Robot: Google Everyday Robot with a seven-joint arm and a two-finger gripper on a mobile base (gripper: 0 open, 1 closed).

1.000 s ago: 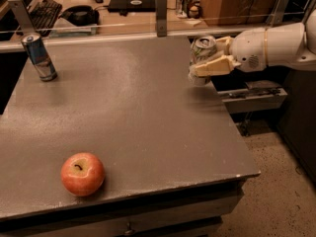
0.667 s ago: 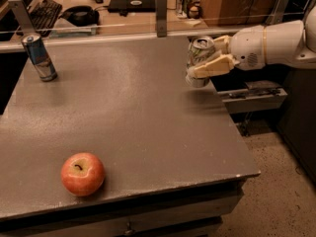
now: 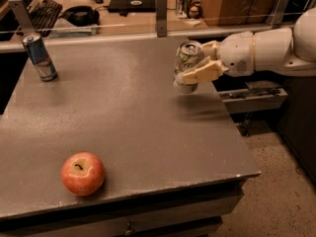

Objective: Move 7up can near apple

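The 7up can (image 3: 186, 63), whitish-silver with green marks and a silver top, is held in my gripper (image 3: 196, 67) above the right part of the grey table (image 3: 148, 127), tilted a little. The gripper is shut on the can, and its cream fingers (image 3: 203, 72) wrap the can's right side. The white arm reaches in from the right. The red-orange apple (image 3: 82, 173) sits on the table near the front left edge, far from the can.
A slim blue-and-silver can (image 3: 39, 57) stands at the table's back left. A rail with posts (image 3: 161, 13) runs behind the table, with a keyboard, headphones and laptop on a desk beyond. A metal shelf (image 3: 252, 95) is right of the table.
My gripper has carried the 7up can a little to the left and towards the front, over the table's right part. The apple and the blue can have not moved.
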